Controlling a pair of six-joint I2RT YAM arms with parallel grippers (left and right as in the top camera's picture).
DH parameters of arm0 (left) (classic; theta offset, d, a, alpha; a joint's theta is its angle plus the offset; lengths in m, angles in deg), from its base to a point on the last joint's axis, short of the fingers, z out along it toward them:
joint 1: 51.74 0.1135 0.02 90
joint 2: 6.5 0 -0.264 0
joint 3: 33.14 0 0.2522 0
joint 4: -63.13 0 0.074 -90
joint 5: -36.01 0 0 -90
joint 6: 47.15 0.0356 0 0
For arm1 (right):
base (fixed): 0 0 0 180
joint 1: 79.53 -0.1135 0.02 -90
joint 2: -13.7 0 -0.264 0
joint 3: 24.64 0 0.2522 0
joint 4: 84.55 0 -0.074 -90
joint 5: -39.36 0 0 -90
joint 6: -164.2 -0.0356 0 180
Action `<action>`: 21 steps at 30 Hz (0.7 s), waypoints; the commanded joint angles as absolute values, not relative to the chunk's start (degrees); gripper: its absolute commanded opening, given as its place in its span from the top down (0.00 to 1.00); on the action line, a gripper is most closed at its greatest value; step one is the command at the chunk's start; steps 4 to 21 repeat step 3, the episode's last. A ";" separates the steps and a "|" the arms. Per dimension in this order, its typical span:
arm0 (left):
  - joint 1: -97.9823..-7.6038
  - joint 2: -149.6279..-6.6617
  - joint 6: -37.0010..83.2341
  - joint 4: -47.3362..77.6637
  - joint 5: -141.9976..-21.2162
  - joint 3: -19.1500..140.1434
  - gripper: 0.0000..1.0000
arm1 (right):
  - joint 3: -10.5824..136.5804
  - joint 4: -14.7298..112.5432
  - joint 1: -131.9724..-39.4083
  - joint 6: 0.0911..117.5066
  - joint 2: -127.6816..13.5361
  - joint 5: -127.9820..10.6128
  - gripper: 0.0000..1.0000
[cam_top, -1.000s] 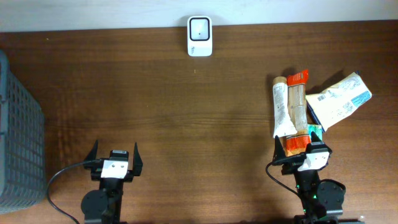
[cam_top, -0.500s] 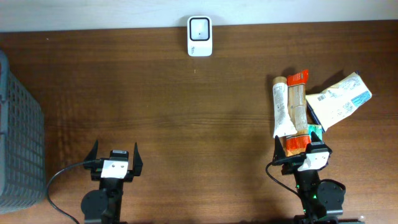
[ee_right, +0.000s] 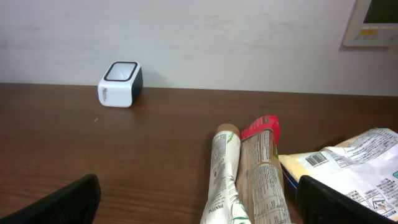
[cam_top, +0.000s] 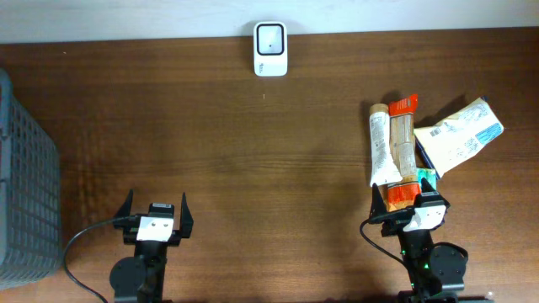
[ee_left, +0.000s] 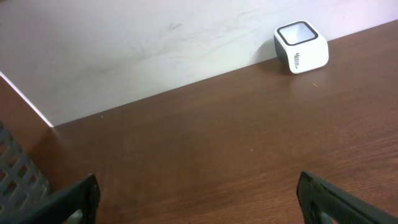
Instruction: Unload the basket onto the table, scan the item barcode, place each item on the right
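Observation:
The white barcode scanner (cam_top: 270,49) stands at the table's far edge, also seen in the left wrist view (ee_left: 301,46) and the right wrist view (ee_right: 119,84). Items lie in a pile at the right: a white tube (cam_top: 383,150), a brown packet with orange ends (cam_top: 404,143) and a cream bag with a printed barcode (cam_top: 461,133). My right gripper (cam_top: 410,202) is open at the near end of the pile, held well above the table with nothing between its fingers. At the near left my left gripper (cam_top: 156,202) stands open over bare wood.
A grey mesh basket (cam_top: 25,185) stands at the left edge and shows in the left wrist view's corner (ee_left: 18,177). A blue-green pack (cam_top: 426,173) lies partly under the pile. The white wall runs behind the table's far edge.

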State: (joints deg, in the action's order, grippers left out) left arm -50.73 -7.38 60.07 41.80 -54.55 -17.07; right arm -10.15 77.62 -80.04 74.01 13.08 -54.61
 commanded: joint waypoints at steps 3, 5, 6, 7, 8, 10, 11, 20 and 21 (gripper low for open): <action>-51.10 -6.84 61.16 41.93 -54.15 -17.51 0.01 | -10.56 77.53 -80.26 73.88 13.49 -54.89 0.01; -51.10 -6.84 61.16 41.93 -54.15 -17.51 0.01 | -10.56 77.53 -80.26 73.88 13.49 -54.89 0.01; -51.10 -6.84 61.16 41.93 -54.15 -17.51 0.01 | -10.56 77.53 -80.26 73.88 13.49 -54.89 0.01; -51.10 -6.84 61.16 41.93 -54.15 -17.51 0.01 | -10.56 77.53 -80.26 73.88 13.49 -54.89 0.01; -51.10 -6.84 61.16 41.93 -54.15 -17.51 0.01 | -10.56 77.53 -80.26 73.88 13.49 -54.89 0.01; -51.10 -6.84 61.16 41.93 -54.15 -17.51 0.01 | -10.56 77.53 -80.26 73.88 13.49 -54.89 0.01; -51.10 -6.84 61.16 41.93 -54.15 -17.51 0.01 | -10.56 77.53 -80.26 73.88 13.49 -54.89 0.01; -51.10 -6.84 61.16 41.93 -54.15 -17.51 0.01 | -10.56 77.53 -80.26 73.88 13.49 -54.89 0.01; -51.10 -6.84 61.16 41.93 -54.15 -17.51 0.01 | -10.56 77.53 -80.26 73.88 13.49 -54.89 0.01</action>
